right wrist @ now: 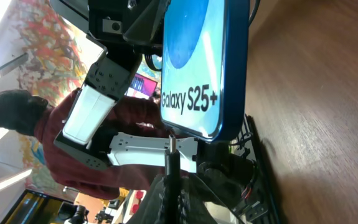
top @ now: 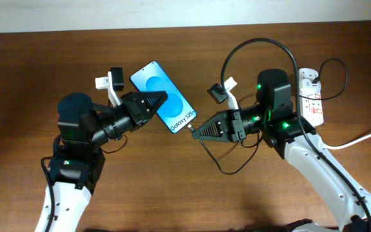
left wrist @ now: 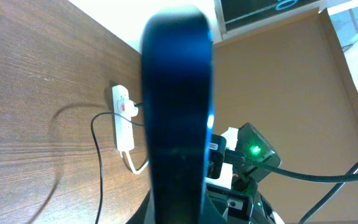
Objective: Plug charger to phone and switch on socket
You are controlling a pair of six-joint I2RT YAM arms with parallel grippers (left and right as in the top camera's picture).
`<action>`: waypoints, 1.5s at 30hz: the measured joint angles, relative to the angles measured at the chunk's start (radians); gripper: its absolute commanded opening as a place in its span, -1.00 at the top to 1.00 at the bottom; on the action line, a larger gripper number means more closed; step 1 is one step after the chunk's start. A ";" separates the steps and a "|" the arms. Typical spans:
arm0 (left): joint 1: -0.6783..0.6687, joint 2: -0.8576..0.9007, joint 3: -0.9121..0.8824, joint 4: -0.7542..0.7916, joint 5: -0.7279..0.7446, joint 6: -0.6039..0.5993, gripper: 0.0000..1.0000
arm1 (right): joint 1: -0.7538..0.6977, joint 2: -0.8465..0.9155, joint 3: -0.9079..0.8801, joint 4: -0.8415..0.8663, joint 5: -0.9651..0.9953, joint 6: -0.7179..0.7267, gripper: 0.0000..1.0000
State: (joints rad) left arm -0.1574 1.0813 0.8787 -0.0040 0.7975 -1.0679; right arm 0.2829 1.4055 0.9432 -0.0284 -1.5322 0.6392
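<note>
— Charger (right wrist: 171,155) seated yet?

— Not that I can vouch for. My right claw (top: 194,133) is pinched narrow on its plug tip, and that tip stands right at the bottom edge of the phone (top: 151,80), under the "Galaxy S25+" lettering. Whether it is touching or just short, my wrist view won't settle. My left claw (top: 163,98) is clamped on the phone from the side and holds it up off the surface (top: 30,58), with the screen facing the overhead camera.

— And farther out?

— The cable (top: 262,41) loops up and over behind my right wrist. The socket (top: 311,96) lies flat on the surface beyond my right arm, well apart from both claws.

— Switched on?

— I cannot tell from here; neither claw is near it.

— So where are we?

— By my reckoning, both pieces are gripped and lined up. Pushing the plug home is the step in hand, and the socket switch comes after.
</note>
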 measured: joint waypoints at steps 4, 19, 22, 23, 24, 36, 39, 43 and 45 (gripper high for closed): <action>0.000 0.000 0.000 0.000 0.007 0.000 1.00 | 0.000 0.000 0.000 0.000 0.000 0.008 0.92; 0.000 0.000 0.000 0.000 -0.001 0.000 1.00 | 0.000 0.000 0.000 0.000 0.023 0.203 0.91; 0.000 0.000 0.000 0.000 -0.005 0.000 1.00 | 0.000 0.000 0.000 0.000 0.023 0.203 0.91; 0.000 0.000 0.000 0.000 -0.006 0.000 1.00 | 0.000 0.000 0.000 0.000 0.023 0.203 0.92; 0.000 0.000 0.000 0.000 -0.010 0.000 1.00 | 0.000 0.000 0.000 0.000 0.023 0.203 0.92; -0.020 0.000 0.000 0.000 -0.090 0.000 1.00 | 0.000 0.000 0.000 0.000 0.034 0.204 0.92; -0.037 0.000 0.000 0.000 -0.096 0.000 1.00 | 0.000 0.000 0.000 0.000 0.051 0.203 0.92; -0.037 0.000 0.000 0.000 -0.105 0.000 1.00 | 0.000 0.000 0.000 0.000 0.080 0.195 0.91; -0.037 0.000 0.000 0.000 -0.106 0.000 1.00 | 0.000 0.000 0.000 0.000 0.083 0.194 0.91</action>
State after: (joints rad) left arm -0.1944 1.0813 0.8787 -0.0040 0.6914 -1.0679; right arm 0.2829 1.4055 0.9432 -0.0288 -1.4494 0.8333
